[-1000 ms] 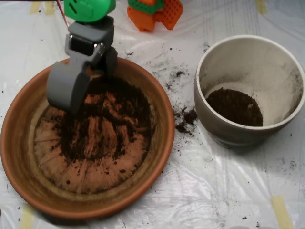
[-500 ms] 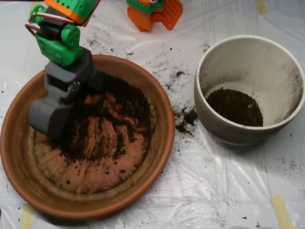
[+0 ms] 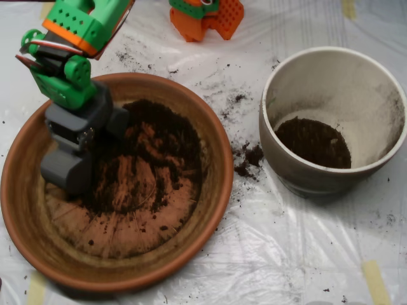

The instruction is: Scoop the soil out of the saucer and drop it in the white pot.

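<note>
One view only, overhead. Pincer (image 3: pixel 67 171), the grey clamshell scoop, sits low inside the saucer (image 3: pixel 219 159) at its left side, on or just over the bottom near the left edge of the soil (image 3: pixel 159 143); whether its two halves are apart or together I cannot tell from above, the body hides the mouth. Green and orange arm (image 3: pixel 70 44) comes in from the top left. Soil lies mostly in the upper and middle part of the saucer floor as a thin dark patch, thickest toward the top, with bare ridged terracotta showing through the centre and along the lower half. White pot (image 3: pixel 270 136) stands to the right of the saucer, apart from it, with a dark layer of soil already at its bottom. Spilled crumbs (image 3: pixel 248 159) lie on the plastic-covered desk (image 3: pixel 286 254) between the two, more scattered toward the top. Orange block (image 3: pixel 206 16) at top centre, off the work. Handling, as judgement: soil looks loose, light and crumbly, so it will spill from any gap; nothing to grip, it has to be enclosed. Best bite is probably the thicker heap near the upper rim, scooped low along the floor, then carried level to the pot.
</note>
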Action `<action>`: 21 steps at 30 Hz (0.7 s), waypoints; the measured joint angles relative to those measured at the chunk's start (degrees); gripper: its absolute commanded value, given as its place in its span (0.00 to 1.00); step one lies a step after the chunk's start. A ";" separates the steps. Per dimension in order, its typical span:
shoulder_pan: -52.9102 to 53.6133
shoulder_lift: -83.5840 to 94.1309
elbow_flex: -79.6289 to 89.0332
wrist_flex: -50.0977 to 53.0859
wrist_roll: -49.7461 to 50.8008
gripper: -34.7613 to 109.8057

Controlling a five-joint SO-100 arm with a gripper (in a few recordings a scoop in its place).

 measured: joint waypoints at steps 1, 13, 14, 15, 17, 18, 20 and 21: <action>-0.18 0.18 0.00 -0.18 0.00 0.41; -0.44 9.67 12.83 -5.98 -0.97 0.31; -0.44 10.28 13.62 -6.15 -0.97 0.31; -0.70 10.72 13.97 -6.33 -1.49 0.31; -0.79 11.25 15.03 -7.29 -1.05 0.30; -0.70 11.51 15.29 -7.47 -1.14 0.30; -0.44 11.60 15.56 -7.56 -1.14 0.28; -0.44 11.87 16.17 -7.56 -1.14 0.27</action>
